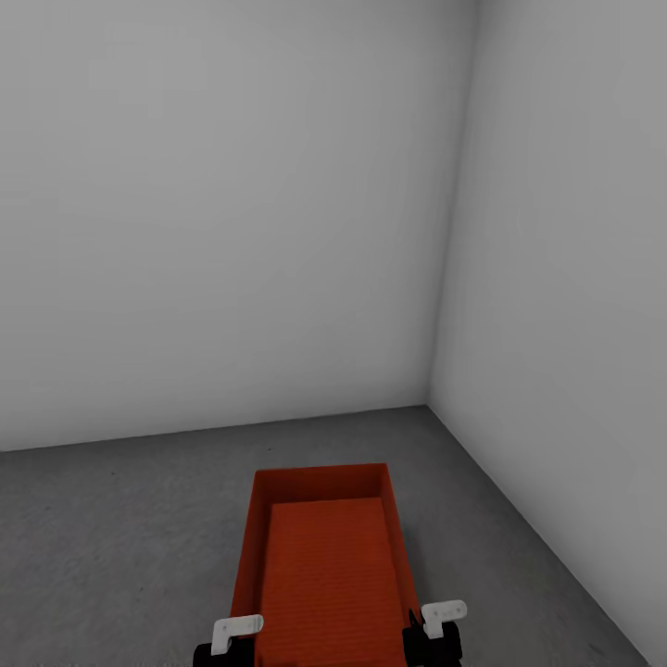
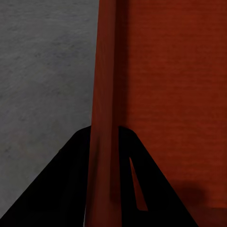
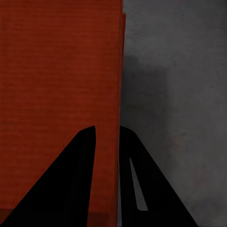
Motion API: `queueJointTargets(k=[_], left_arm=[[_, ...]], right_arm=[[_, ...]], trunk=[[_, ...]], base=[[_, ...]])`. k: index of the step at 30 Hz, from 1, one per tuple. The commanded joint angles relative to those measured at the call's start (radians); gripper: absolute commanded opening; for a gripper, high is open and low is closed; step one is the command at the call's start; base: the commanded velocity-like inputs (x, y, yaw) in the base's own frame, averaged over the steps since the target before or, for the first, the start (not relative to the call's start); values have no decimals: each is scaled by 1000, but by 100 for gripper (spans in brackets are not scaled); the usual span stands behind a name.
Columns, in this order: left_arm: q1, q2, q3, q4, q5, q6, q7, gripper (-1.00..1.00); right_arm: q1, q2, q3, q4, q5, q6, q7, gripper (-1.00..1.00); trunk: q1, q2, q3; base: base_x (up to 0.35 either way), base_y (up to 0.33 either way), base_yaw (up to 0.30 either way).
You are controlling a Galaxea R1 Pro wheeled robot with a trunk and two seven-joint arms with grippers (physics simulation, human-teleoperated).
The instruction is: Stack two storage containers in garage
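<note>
- Both grippers pinched one storage container point(image 1: 324, 565): left gripper point(image 2: 105, 189) on its left wall, right gripper point(image 3: 108, 184) on its right wall.
- It hung near the garage corner above the floor point(image 1: 111, 537); lowering both sides evenly seemed wise.

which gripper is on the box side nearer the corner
The right gripper, pinching the storage container's right wall; the left gripper pinches the opposite wall.
</note>
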Motion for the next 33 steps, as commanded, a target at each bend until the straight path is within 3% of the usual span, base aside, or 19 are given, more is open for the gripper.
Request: queueJointTargets(k=[1, 19, 33], left_arm=[[-1, 12, -10, 1, 17, -7, 15, -100], [-1, 12, -10, 1, 17, -7, 15, -100], [-1, 12, -11, 1, 17, -8, 15, -100]], right_arm=[[-1, -1, 4, 1, 4, -1, -13, -100], [-1, -1, 4, 1, 4, -1, -13, -100], [-1, -1, 4, 1, 4, -1, -13, -100]], trunk=[[4, -8, -4], [73, -134, -61], [73, -134, -61]], base=[[0, 0, 0], [0, 0, 0], [0, 0, 0]])
